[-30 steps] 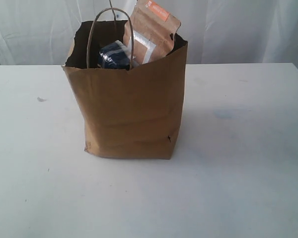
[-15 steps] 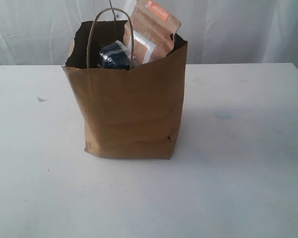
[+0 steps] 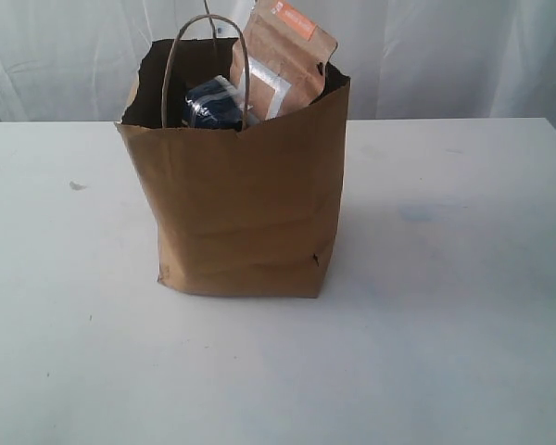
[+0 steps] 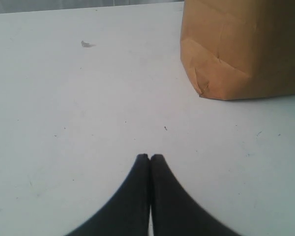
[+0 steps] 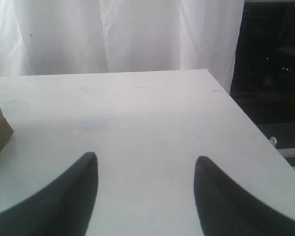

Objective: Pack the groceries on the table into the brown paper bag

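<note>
So the brown paper bag (image 3: pixel 246 204) stands upright around the middle of the table (image 3: pixel 445 352), well clear of its edges. The orange-labelled pouch (image 3: pixel 287 56) and dark-blue noodle pack (image 3: pixel 213 104) poke out the top. Left gripper (image 4: pixel 150 156) is clenched on nothing, and right gripper (image 5: pixel 145 164) is about half open and empty.

One brown paper bag (image 3: pixel 246 213), one pouch (image 3: pixel 283 65), one dark-blue pack (image 3: pixel 213 109)
</note>
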